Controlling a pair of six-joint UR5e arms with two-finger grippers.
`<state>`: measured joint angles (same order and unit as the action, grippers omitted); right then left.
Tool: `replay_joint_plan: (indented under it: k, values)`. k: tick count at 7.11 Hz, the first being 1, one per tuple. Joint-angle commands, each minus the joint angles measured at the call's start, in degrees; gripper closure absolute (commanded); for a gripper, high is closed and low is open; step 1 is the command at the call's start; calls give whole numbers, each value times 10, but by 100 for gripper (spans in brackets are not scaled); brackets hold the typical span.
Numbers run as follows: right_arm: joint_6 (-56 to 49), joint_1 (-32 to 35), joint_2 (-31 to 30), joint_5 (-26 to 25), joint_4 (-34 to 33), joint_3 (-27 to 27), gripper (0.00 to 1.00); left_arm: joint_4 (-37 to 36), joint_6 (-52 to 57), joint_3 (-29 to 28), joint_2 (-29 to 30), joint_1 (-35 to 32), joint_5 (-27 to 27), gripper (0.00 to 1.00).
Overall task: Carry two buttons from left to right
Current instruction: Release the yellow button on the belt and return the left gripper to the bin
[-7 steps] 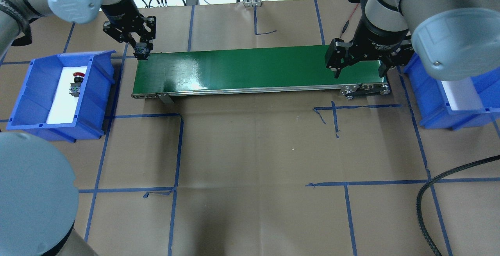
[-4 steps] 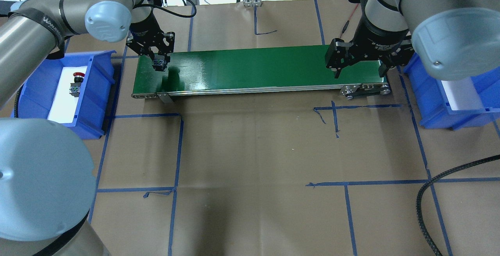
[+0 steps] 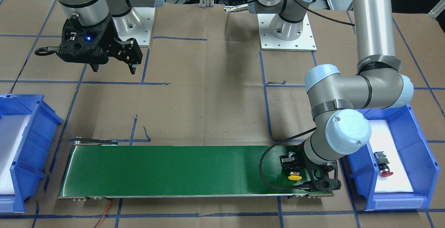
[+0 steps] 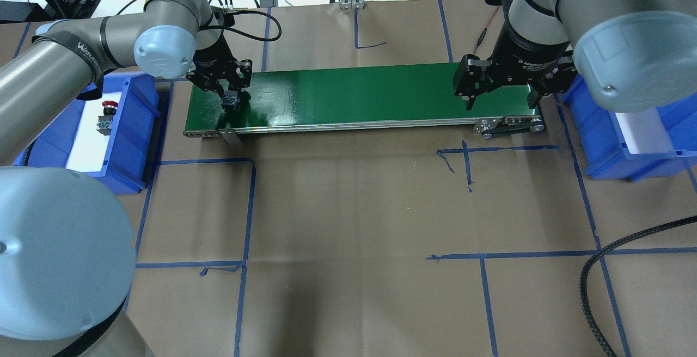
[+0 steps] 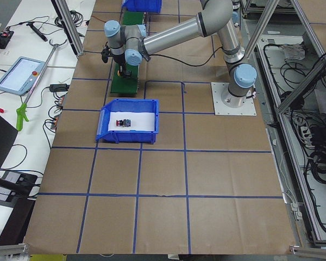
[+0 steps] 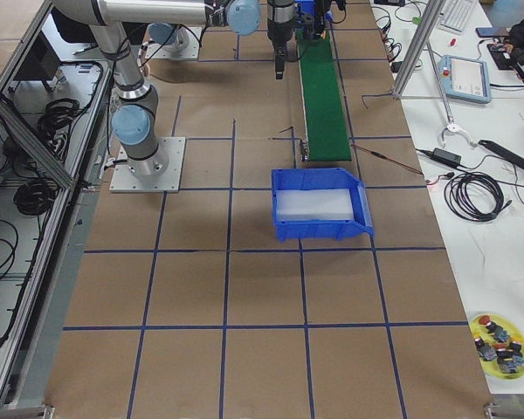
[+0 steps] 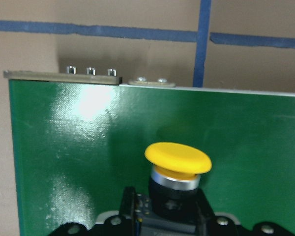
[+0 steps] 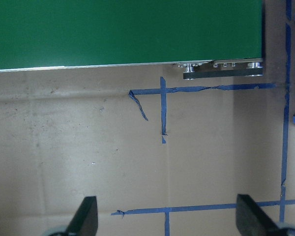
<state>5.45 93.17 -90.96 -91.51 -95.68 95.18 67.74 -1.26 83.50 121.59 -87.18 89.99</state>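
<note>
My left gripper (image 4: pixel 230 99) is shut on the yellow button (image 3: pixel 295 177), holding it by its body low over the left end of the green conveyor belt (image 4: pixel 354 93). In the left wrist view the yellow cap (image 7: pixel 178 158) points outward over the belt. I cannot tell whether the button touches the belt. The red button (image 4: pixel 108 113) lies on white foam in the left blue bin (image 4: pixel 128 147); it also shows in the front view (image 3: pixel 383 165). My right gripper (image 4: pixel 500 100) is open and empty above the table in front of the belt's right end, its fingers (image 8: pixel 86 219) spread wide.
The right blue bin (image 4: pixel 599 150) with white foam stands just past the belt's right end. A black braided cable (image 4: pixel 591 275) hangs above the table at the front right. Blue tape lines cross the brown paper.
My left gripper has moved down over the belt's left end, with the yellow button in it. The right arm has not moved.
</note>
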Motion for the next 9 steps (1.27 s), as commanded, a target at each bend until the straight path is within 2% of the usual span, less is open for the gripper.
replay_joint_plan:
  k: [1,2,3,5,6,9]
  values:
    - [0,0,1,-1,1,0,0,-4,-1,3,1,0,0,95]
    - [0,0,1,1,2,0,0,-4,-1,3,1,0,2,21]
    - [0,0,1,2,2,0,0,-4,-3,2,1,0,1,1]
    - [0,1,0,-1,3,-2,0,0,-2,-11,-13,4,4,0]
    - [0,1,1,2,3,-1,0,7,-2,-18,-38,7,7,0]
    - [1,2,3,-2,0,-1,0,98,7,-19,-138,31,1,0]
